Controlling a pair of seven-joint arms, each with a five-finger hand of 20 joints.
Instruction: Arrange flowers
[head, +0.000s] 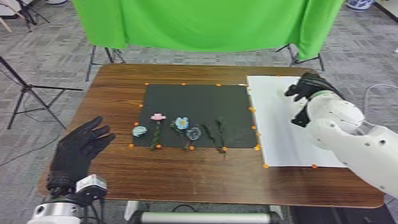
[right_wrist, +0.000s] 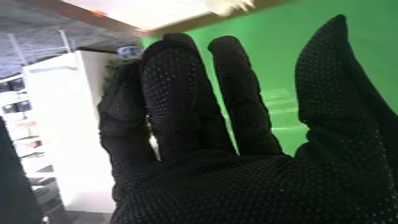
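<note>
A white sheet (head: 277, 145) lies right of the black mat (head: 195, 100), the right hand (head: 309, 87) over its far part, fingers extended; the left hand (head: 78, 147), fingers loosely open, is near the tabletop's (head: 178, 175) left edge. On the mat's near half lie the flowers (head: 158, 117), long stems running near to far, the pink bloom toward the far edge.

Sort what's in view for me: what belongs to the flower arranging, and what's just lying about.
Part of the job:
- pink flower
- three bluish flowers
- green stems
- black sheet under them
- probably the white sheet, as a place to arrange them

Just around:
- green cloth, hanging behind the table
- black stand on the floor
</note>
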